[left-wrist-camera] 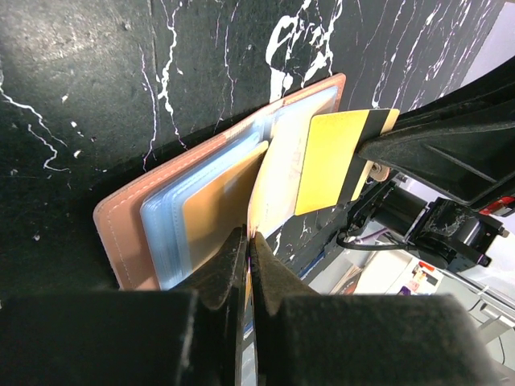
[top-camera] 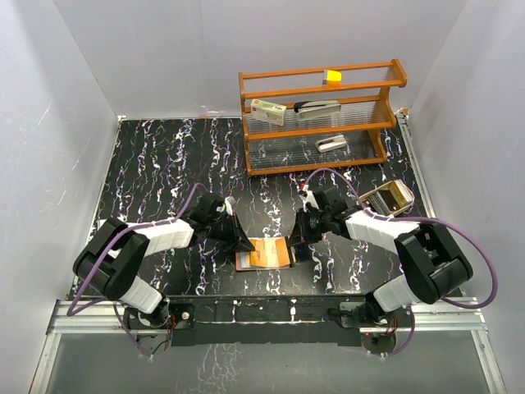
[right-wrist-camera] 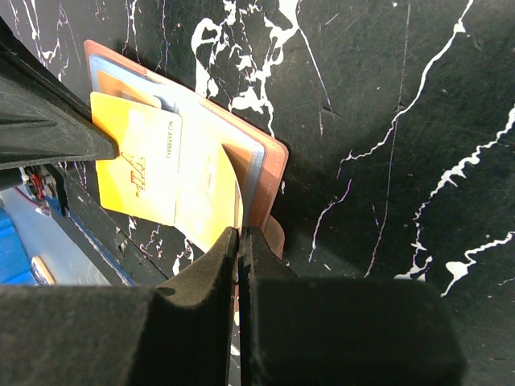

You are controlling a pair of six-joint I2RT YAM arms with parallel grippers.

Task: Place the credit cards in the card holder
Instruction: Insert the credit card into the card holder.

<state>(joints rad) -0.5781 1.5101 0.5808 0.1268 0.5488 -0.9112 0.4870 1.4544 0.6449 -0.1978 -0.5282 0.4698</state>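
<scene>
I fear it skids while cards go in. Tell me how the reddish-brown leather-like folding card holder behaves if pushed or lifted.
The reddish-brown leather-like card holder probably slides when pushed: it lies thin and open on the black marbled table. Lifted by one edge, it likely flops, since its clear inner sleeves fan loosely.

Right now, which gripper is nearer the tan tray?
Right. The right gripper is at the card holder's right edge, toward the tan tray; the left gripper is at its left edge, farther away.
</scene>
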